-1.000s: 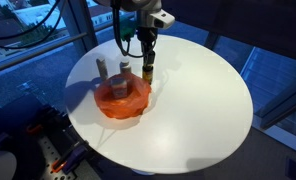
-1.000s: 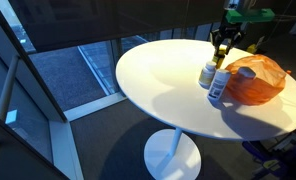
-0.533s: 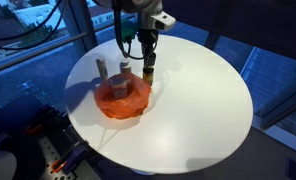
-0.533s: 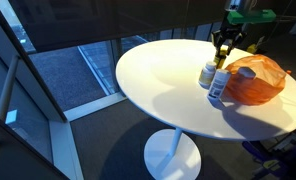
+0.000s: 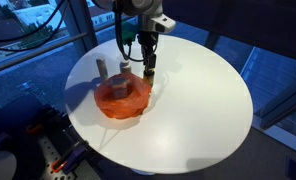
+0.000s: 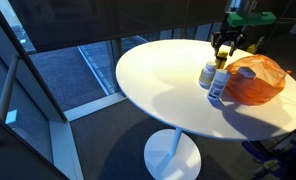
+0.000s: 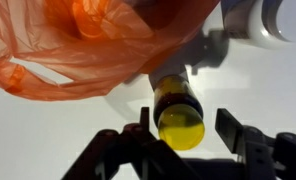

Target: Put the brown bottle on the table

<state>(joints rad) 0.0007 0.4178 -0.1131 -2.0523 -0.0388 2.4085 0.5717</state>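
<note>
A black two-fingered pincer point(image 7: 185, 128) is hanging straight over a small dark-brown cylindrical bottle point(image 7: 175, 95) with a yellow cap. Its jaws are standing wide on either side of the cap, and in the wrist view a strip of pale surface is showing between the cap and one finger, so nothing is being squeezed. The bottle is standing upright directly beneath the pincer, its base apparently resting on the large round white table point(image 5: 198, 110). In an exterior view it is showing as a short dark post point(image 5: 148, 71) just below the fingertips. A crumpled translucent orange plastic bag point(image 5: 123, 98) is sitting just beside the bottle, to one side of the pincer and a little below it, and two small white bottles point(image 5: 101, 68) are standing near, on the same side as the bag. The task appears to be in its closing step: the bottle is set down and the grip is off. The next move calls for a straight rise clear of the yellow cap, because any sideways drift is likely to catch the cap and tip the bottle toward the bag.
</note>
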